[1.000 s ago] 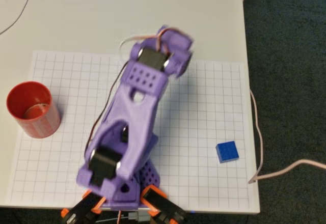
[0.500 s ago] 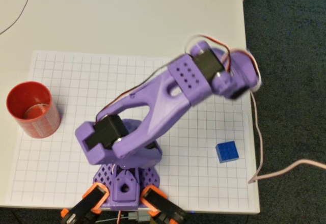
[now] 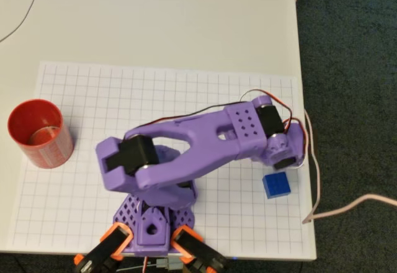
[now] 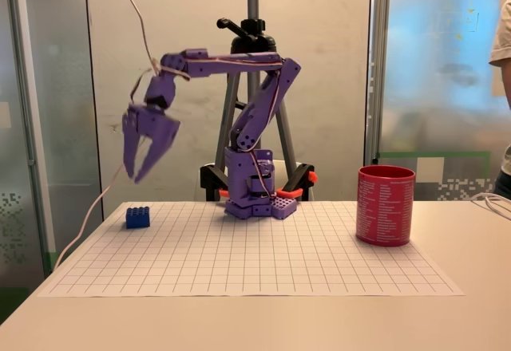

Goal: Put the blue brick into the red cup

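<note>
On the grid mat, overhead view:
Progress: nothing done yet; the brick (image 3: 276,184) lies loose on the mat (image 3: 80,198), the cup (image 3: 38,133) stands upright, with nothing blue visible inside.
Gripper: the wrist end (image 3: 282,152) of the arm (image 3: 198,149) hangs over the mat's right side; the jaws point down beneath it, so their gap cannot be read here.
Brick to jaws: just past the wrist end toward the picture's lower edge, seemingly clear of it.
Cup to jaws: well apart, at the mat's far left edge, beyond the base (image 3: 152,220).

Fixed view:
Gripper: the gripper (image 4: 137,159) hangs high, fingers pointing down and shut, nothing between them.
Brick to jaws: the brick (image 4: 137,217) sits on the mat (image 4: 255,263) almost straight below the fingertips, with clear air between.
Cup to jaws: the cup (image 4: 386,205) stands far right, well apart.
Left, as I judge: open, lower onto the brick, close on it, carry it across, release over the cup.
</note>
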Robot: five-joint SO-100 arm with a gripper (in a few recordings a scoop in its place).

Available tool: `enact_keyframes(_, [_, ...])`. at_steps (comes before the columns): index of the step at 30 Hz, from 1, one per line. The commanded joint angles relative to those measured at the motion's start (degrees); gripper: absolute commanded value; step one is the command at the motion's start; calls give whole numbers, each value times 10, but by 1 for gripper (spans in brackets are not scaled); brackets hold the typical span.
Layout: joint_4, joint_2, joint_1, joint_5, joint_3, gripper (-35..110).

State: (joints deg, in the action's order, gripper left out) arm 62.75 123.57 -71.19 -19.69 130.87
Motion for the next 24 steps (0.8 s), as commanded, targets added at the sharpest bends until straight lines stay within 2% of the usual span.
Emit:
enact_keyframes(1, [-7, -13, -16, -16, -17, 0])
enact_keyframes(9, [20, -79, -43, -25, -45, 0])
enact_keyframes(12, [22, -83, -41, 4, -47, 0])
enact_keyframes(13, [22, -85, -38, 28, -53, 2])
enact_keyframes(17, [81, -106, -33, 62, -76, 49])
enact_keyframes(18, [86, -113, -36, 65, -77, 53])
enact_keyframes(24, [104, -171, -49, 91, -77, 53])
